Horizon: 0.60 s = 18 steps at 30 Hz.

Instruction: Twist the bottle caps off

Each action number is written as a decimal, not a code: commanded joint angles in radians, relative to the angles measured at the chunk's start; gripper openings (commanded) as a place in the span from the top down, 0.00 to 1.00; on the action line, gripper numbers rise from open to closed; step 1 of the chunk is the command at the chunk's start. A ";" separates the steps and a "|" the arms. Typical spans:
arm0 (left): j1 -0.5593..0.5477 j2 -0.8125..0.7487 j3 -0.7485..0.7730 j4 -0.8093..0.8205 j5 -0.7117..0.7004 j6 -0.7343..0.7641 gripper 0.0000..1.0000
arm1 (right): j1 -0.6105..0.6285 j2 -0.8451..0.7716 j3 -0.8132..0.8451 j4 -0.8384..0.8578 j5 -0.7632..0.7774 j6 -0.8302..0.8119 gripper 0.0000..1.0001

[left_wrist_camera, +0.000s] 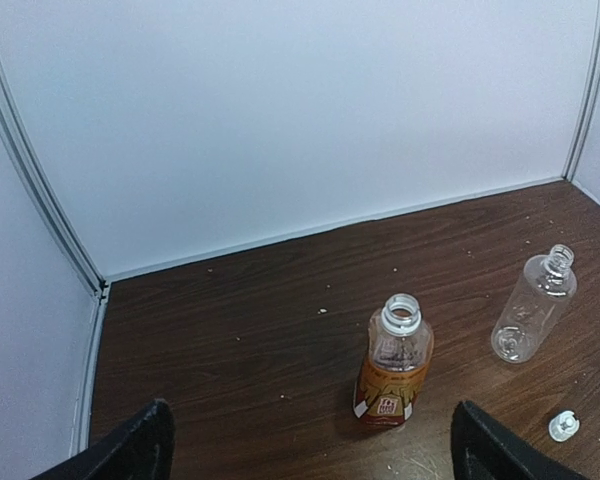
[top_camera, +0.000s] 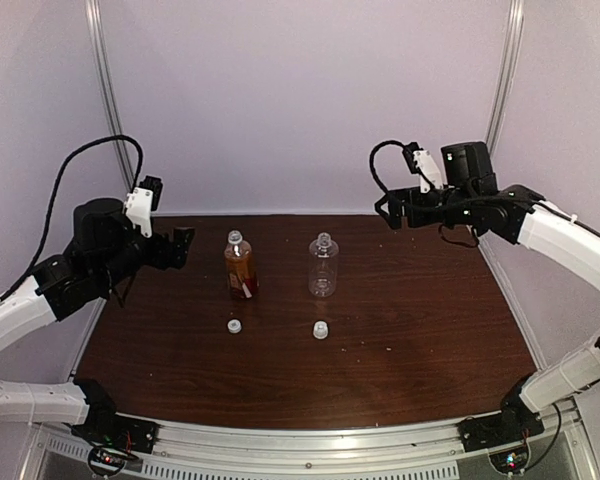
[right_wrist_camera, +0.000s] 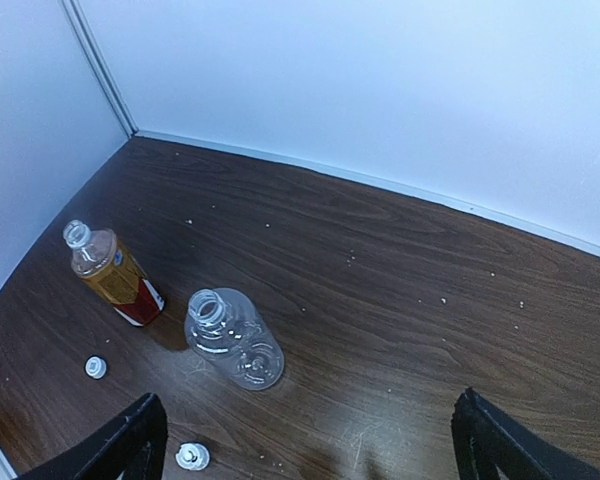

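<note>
The amber bottle (top_camera: 240,265) with a red label and the clear bottle (top_camera: 323,266) stand upright mid-table, both with open necks. One whitish cap (top_camera: 235,326) lies in front of the amber bottle, and the other cap (top_camera: 321,330) lies in front of the clear one. My left gripper (top_camera: 180,248) is open and empty, raised left of the amber bottle (left_wrist_camera: 393,360). My right gripper (top_camera: 392,210) is open and empty, raised to the right of and behind the clear bottle (right_wrist_camera: 232,338). The right wrist view shows both caps (right_wrist_camera: 96,367) (right_wrist_camera: 192,456).
The dark wooden table (top_camera: 410,330) is enclosed by white walls at the back and sides. A metal rail (top_camera: 310,440) runs along the near edge between the arm bases. Small crumbs are scattered over the wood.
</note>
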 commanded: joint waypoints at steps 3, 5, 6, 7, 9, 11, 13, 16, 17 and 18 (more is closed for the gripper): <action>0.051 -0.002 0.014 0.055 0.056 0.019 0.02 | -0.046 -0.009 0.059 -0.078 0.051 -0.044 0.00; 0.055 -0.006 0.016 0.072 0.064 0.028 0.02 | -0.051 -0.013 0.066 -0.085 0.077 -0.060 0.00; 0.055 -0.012 0.014 0.083 0.068 0.039 0.02 | -0.051 -0.016 0.063 -0.086 0.090 -0.070 0.00; 0.055 -0.017 0.013 0.094 0.071 0.048 0.02 | -0.051 -0.023 0.056 -0.081 0.105 -0.078 0.00; 0.055 -0.028 0.010 0.114 0.072 0.069 0.02 | -0.051 -0.040 0.036 -0.067 0.143 -0.087 0.00; 0.055 -0.034 0.009 0.122 0.073 0.093 0.02 | -0.051 -0.065 0.011 -0.053 0.162 -0.098 0.00; 0.055 -0.041 0.007 0.129 0.072 0.112 0.02 | -0.051 -0.097 -0.014 -0.036 0.170 -0.105 0.00; 0.055 -0.053 0.002 0.133 0.072 0.127 0.02 | -0.051 -0.154 -0.063 -0.003 0.178 -0.118 0.00; 0.055 -0.061 -0.001 0.136 0.073 0.129 0.02 | -0.051 -0.173 -0.081 0.008 0.181 -0.123 0.00; 0.055 -0.070 -0.006 0.140 0.077 0.130 0.02 | -0.051 -0.199 -0.098 0.022 0.184 -0.126 0.00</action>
